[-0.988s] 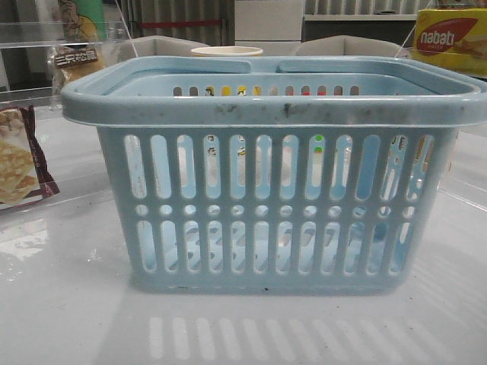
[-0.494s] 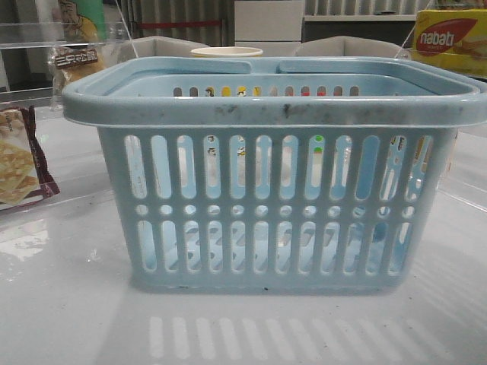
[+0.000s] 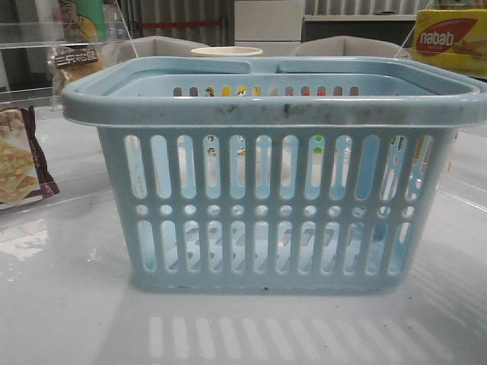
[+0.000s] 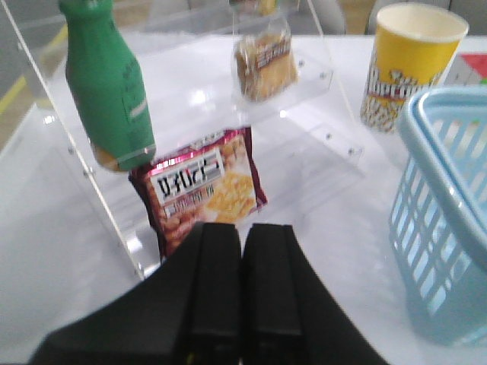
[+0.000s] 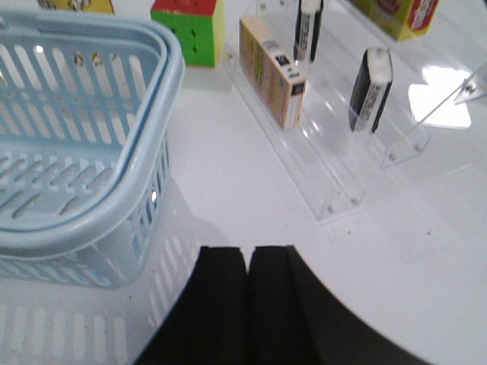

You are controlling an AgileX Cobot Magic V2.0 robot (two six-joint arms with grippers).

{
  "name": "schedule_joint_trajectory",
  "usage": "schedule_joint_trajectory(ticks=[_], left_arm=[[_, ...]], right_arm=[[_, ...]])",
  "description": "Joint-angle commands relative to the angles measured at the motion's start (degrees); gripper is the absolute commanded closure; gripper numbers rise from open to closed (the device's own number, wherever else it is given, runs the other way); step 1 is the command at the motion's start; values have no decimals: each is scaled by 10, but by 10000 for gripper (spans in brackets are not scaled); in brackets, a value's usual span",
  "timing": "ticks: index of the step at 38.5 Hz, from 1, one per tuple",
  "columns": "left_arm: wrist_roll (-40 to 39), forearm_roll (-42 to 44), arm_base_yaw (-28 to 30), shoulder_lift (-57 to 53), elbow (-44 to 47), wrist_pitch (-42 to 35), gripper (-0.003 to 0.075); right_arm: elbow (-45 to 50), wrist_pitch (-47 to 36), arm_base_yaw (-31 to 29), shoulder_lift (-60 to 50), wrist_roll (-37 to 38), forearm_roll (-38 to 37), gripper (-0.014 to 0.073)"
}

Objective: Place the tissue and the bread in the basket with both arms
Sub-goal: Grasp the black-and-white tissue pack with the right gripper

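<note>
Both your tools are pressed closed and empty: left tool faces the bread on its clear shelf, right tool the tissue (propped upright for grasping); the basket waits between.

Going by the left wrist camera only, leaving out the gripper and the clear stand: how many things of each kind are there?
Bottles: 1, the green bottle
Packets: 2, the bread and the cracker bag
Cups: 1, the popcorn cup
Baskets: 1, the basket
Total: 5
</note>
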Motion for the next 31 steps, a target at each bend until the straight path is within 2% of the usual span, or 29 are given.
schedule_joint_trajectory(ticks=[1,10,12,15,17,19,21,24,28,31], left_arm=[[-2,-2,-3,34,-12,-32,629],[4,-2,-3,102,-12,-39,612],[16,-2,-3,111,-12,-43,556],[21,-2,-3,119,-12,-53,429],[31,-6,-4,119,-12,-61,265],[31,-17,-7,119,-12,-66,171],[31,-19,-32,119,-12,-67,158],[33,-19,-90,119,-12,-67,160],[40,-19,-161,119,-12,-65,160],[40,-19,-180,119,-12,-65,160]], right_arm=[[-20,-22,-2,38,-3,-5,564],[-20,-10,-2,116,-3,-5,561],[-20,-10,-2,129,-3,-5,525],[-20,-13,-2,146,-3,-5,412],[-20,-23,-2,164,-3,-8,242],[-20,-35,-2,179,-3,-16,123],[-20,-56,-3,198,-3,-29,68],[-35,-76,-30,228,3,-33,69],[-111,-69,-102,297,4,-28,69],[-155,-58,-129,338,4,-14,69]])
